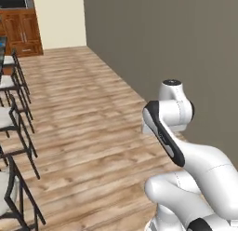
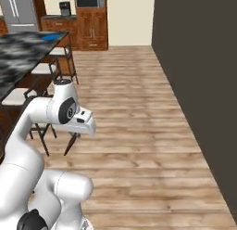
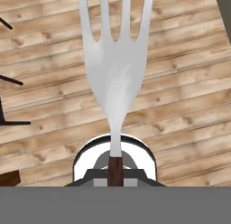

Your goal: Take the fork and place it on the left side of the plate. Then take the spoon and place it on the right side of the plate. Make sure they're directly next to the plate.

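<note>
Fork (image 3: 115, 78) in clamped jaws, above floor (image 3: 180, 105)

Fork (image 3: 115, 69): pale silver head with four tines, narrowing to a thin neck that joins a dark brown handle. Held up in the air over the wooden floor, head pointing away from the hand. In the right base view its dark handle (image 2: 71, 144) hangs below the hand.

Plate (image 2: 49, 37): bright blue, lying flat at the far end of the dark counter.

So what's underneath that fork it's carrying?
Under the fork, held in the gripper, only wooden floor and dark chair legs show. The fork's head covers the planks directly below it.
</note>
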